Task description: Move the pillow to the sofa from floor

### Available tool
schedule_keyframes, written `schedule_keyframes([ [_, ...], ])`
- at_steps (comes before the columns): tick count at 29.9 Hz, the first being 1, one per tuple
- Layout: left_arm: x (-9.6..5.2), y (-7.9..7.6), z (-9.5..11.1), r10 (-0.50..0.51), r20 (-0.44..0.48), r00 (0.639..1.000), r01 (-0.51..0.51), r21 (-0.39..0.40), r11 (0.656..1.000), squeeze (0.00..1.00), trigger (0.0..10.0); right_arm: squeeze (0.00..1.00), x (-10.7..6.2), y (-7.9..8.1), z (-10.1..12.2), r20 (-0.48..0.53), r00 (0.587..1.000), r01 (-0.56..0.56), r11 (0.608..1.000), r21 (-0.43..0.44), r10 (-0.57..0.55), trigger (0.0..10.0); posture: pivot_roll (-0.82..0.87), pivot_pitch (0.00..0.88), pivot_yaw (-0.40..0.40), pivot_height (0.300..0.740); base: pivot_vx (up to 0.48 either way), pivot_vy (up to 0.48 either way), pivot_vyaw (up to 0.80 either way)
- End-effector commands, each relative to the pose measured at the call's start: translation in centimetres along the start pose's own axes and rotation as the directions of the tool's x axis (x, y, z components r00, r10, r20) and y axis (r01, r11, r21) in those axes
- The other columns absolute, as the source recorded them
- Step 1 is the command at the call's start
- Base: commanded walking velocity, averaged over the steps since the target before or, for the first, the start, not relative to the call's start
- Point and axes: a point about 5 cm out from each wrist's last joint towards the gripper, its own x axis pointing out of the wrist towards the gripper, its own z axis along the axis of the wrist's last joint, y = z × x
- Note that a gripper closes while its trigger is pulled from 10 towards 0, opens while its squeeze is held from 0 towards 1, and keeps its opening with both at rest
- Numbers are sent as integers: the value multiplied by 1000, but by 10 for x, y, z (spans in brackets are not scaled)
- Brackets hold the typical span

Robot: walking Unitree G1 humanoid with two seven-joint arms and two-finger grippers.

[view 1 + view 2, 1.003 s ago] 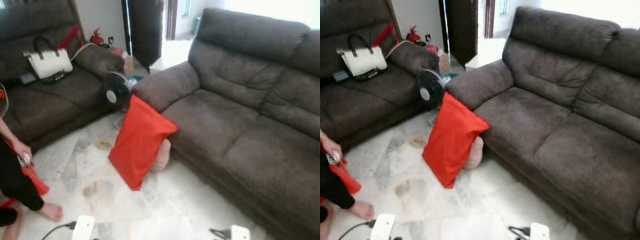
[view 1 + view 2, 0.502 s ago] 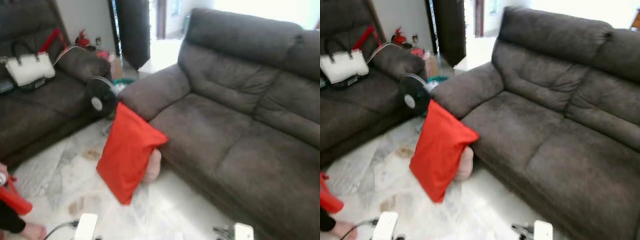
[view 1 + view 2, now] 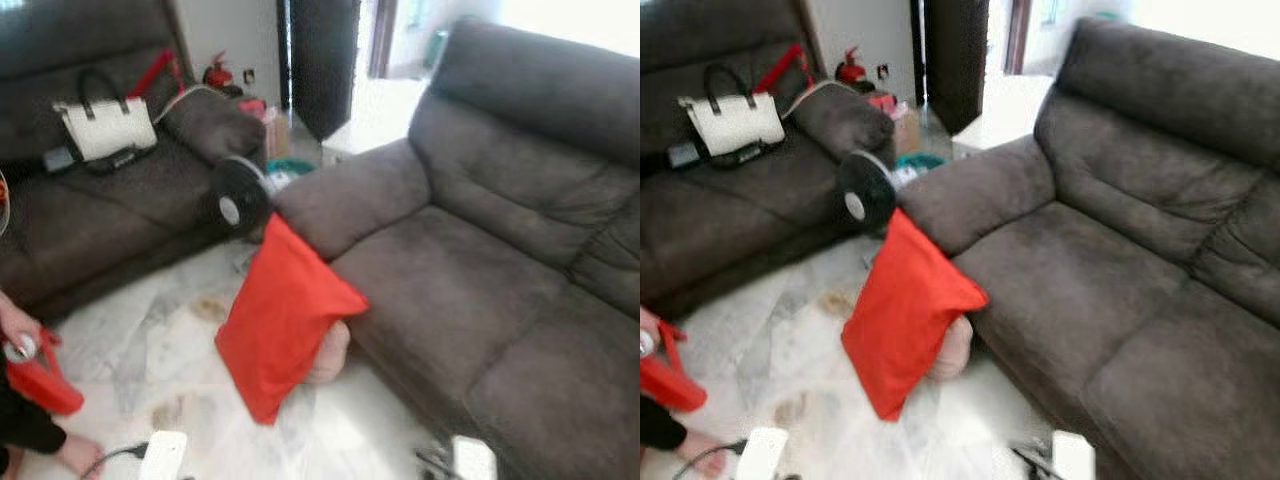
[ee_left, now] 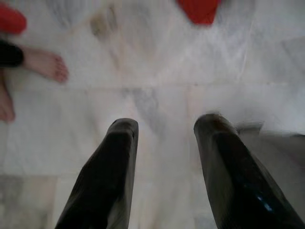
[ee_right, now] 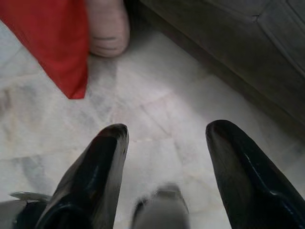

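From the left eye view, a red pillow (image 3: 283, 320) stands tilted on the pale marble floor (image 3: 150, 340), its upper corner leaning against the front of the large brown sofa (image 3: 470, 290) just below the armrest; a pinkish cushion (image 3: 329, 352) sits tucked behind its lower half, touching the sofa base. A second brown sofa (image 3: 110, 200) stands on the left with a white handbag (image 3: 104, 127) on its seat; a small black fan (image 3: 238, 197) stands in the gap between the two sofas. At the lower left edge a person's hand (image 3: 18, 330) holds something red, and a bare foot (image 3: 78, 455) rests on the floor.

The right eye view gives the same layout — pillow on the floor, not on the seat.

In the left wrist view, the left gripper (image 4: 164, 126) hangs above bare marble with its two black fingers (image 4: 108, 171) spread apart and nothing between them; a corner of the red pillow (image 4: 199, 9) lies well ahead, and the person's bare foot (image 4: 45, 64) is off to one side.

In the right wrist view, the right gripper (image 5: 167, 131) also has its fingers (image 5: 90, 174) parted and empty over the floor; the pillow's lower corner (image 5: 52, 38) and the pinkish cushion (image 5: 107, 28) lie ahead — near, but apart from the fingertips — beside the dark sofa base (image 5: 224, 57).
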Motion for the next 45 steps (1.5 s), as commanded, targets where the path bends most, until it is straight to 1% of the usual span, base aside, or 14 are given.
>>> schedule_keyframes([
  [1, 1, -6, 2, -20, 4, 1000, 20, 18, 1000, 0, 10000, 0, -4, -12, -6, -18, 999, 32, 999, -13, -32, 10000, 56, 0, -5, 740, 326, 0, 650],
  [7, 1, -6, 2, -21, 4, 1000, 21, 23, 1000, 0, 10000, 0, -4, -11, -6, -21, 999, 28, 999, -18, -29, 10000, 57, 0, -4, 740, 321, 0, 800],
  [10, 1, -6, 3, -20, 5, 1000, 20, 24, 1000, 0, 10000, 0, -3, -10, -6, -23, 1000, 18, 1000, -16, -19, 10000, 59, 0, -6, 740, 311, 0, 0],
  [15, 1, -5, 3, -19, 5, 1000, 19, 22, 1000, 0, 10000, 0, -3, -10, -5, -25, 1000, 13, 999, -36, -14, 10000, 59, 0, -7, 740, 308, 0, 0],
  [27, 1, -6, 3, -19, 4, 1000, 19, 17, 1000, 0, 10000, 0, -3, -11, -6, -27, 999, 21, 1000, -17, -22, 10000, 61, 0, -10, 740, 305, 0, 0],
  [45, 1, -6, 3, -18, 4, 1000, 18, 24, 1000, 0, 10000, 0, -3, -12, -6, -29, 999, 13, 999, -37, -14, 10000, 61, 0, -10, 740, 283, 0, 25],
])
